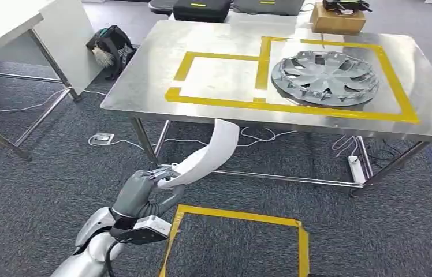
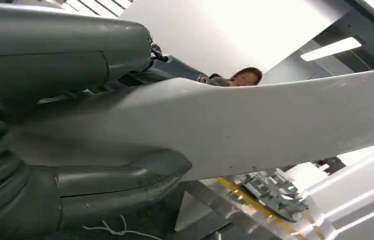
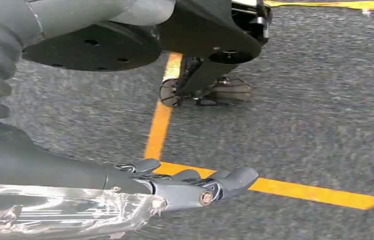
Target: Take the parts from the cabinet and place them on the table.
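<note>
My left hand (image 1: 138,193) grips one end of a long, curved white part (image 1: 213,150), low in front of the steel table (image 1: 144,86). The part's free end rises to the table's near edge. In the left wrist view the white part (image 2: 275,120) lies across the hand (image 2: 75,150), clamped between the thumb and the fingers. On the table a silver hubcap (image 1: 324,78) lies inside the right one of two yellow-taped rectangles, and the left rectangle (image 1: 219,75) is bare. My right hand (image 3: 195,187) hangs over the carpet with its fingers stretched out and nothing in them.
A cardboard box (image 1: 338,18) and black cases (image 1: 202,8) stand at the table's far edge. A dark backpack (image 1: 110,46) lies on the floor beside a white table (image 1: 6,23) at the left. Cables and a power strip (image 1: 357,167) lie under the steel table. A yellow tape square (image 1: 237,231) marks the carpet.
</note>
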You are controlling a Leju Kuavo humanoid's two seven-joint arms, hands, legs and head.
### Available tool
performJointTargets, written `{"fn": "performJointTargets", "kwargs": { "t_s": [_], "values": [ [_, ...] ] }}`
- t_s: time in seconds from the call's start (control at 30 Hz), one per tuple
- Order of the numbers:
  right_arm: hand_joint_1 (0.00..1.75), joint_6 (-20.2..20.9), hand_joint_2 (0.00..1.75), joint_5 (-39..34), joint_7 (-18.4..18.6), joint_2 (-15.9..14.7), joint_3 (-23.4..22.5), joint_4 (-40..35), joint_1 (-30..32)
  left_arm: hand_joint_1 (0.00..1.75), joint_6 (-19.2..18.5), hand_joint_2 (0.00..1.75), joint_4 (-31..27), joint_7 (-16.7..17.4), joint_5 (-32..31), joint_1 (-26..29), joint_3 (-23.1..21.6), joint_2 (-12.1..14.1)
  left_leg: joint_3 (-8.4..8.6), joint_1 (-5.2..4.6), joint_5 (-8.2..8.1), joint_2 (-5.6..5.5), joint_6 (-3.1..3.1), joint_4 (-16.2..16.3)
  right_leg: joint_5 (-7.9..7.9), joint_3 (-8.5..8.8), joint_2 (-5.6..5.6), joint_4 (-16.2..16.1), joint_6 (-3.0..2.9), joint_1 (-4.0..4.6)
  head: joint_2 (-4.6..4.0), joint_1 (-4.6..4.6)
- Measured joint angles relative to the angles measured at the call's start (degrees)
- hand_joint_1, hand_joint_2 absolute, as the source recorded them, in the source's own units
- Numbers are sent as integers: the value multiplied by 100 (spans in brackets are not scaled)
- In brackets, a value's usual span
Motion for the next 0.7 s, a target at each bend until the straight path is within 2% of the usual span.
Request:
{"fn": "performJointTargets", "kwargs": {
  "t_s": [0.2,0.23,0.27,0.3,0.33,0.37,0.4,0.43,0.47,0.5,0.53,0.57,0.6,0.63,0.67,0.7],
  "values": [
    [0,2,175,0,2,0,0,2,-4,175,0,175,0,4,2,-2,2,0,11,0,-11,-2,-14,-18,-41,14,3,4,-3,9,0,-2],
    [0,0,175,2,4,0,2,0,-14,175,0,175,0,9,2,-3,2,0,15,1,-23,-1,-30,-32,-48,72,15,7,-12,20,0,-4],
    [0,-2,175,2,2,2,0,-2,-20,175,-2,175,-2,15,-7,-15,4,-2,138,5,10,3,-83,-81,-4,118,66,-40,-61,27,0,-11],
    [0,-2,175,4,0,2,0,-2,-28,175,0,175,-2,15,-15,-23,-2,-2,144,6,58,3,-114,-63,-24,164,74,-53,-83,20,0,8],
    [0,0,175,28,0,2,0,-4,-56,175,0,175,-2,53,-24,-110,-7,-7,-148,12,323,-5,-181,483,-66,377,129,-169,-153,-27,0,-22],
    [0,81,175,88,18,4,0,-4,-59,175,-15,175,35,118,-20,-158,-4,11,-1229,-20,-413,-8,-171,1544,-277,691,228,-282,-224,-14,0,-37],
    [0,87,175,109,24,4,0,-4,-49,175,-17,175,61,144,-15,-190,-4,22,-1356,-26,-607,-9,-157,1469,-356,804,261,-288,-228,-8,0,-37],
    [0,103,175,122,30,7,0,-4,-43,175,-22,175,85,149,-15,-221,-4,31,-1383,-40,-547,-9,-125,1245,-441,918,284,-289,-226,-6,0,-35],
    [0,109,175,129,39,9,0,-4,-43,175,-24,175,109,153,-13,-246,-4,35,-1359,-59,-274,-10,-95,930,-524,1023,304,-290,-219,-5,0,-39],
    [0,118,175,138,44,9,0,-4,-44,175,-33,175,135,162,-13,-271,-4,39,-1322,-78,309,-13,-53,519,-607,1124,317,-296,-204,-4,0,-39],
    [0,125,175,146,55,20,0,9,-38,175,-42,175,173,166,-13,-293,-4,44,-1345,-99,911,-22,-25,177,-681,1144,329,-288,-177,10,0,-44],
    [0,125,175,157,63,20,0,7,-56,175,-48,175,203,175,-4,-330,-2,44,-1313,-108,960,-28,-28,-74,-780,1182,368,-276,-141,47,0,-86],
    [0,122,175,179,72,20,0,4,-72,175,-61,175,225,192,-11,-345,-4,44,-1276,-108,946,-32,-16,-50,-895,1223,363,-353,-132,55,0,-33],
    [0,120,175,201,70,20,0,0,-63,175,-61,175,238,197,-13,-377,-2,24,-1224,-86,939,-60,0,-105,-795,1379,359,-273,-101,61,2,-35],
    [0,120,175,219,74,20,0,0,-68,175,-61,175,265,199,-9,-456,2,15,-1156,-81,960,-52,16,-104,-825,1413,349,-283,-84,61,0,-9],
    [0,118,175,236,79,17,0,-2,-77,175,-70,175,280,201,-13,-498,4,-7,-1079,-66,1034,-39,61,-96,-882,1407,308,-239,-45,55,4,0]
  ]
}}
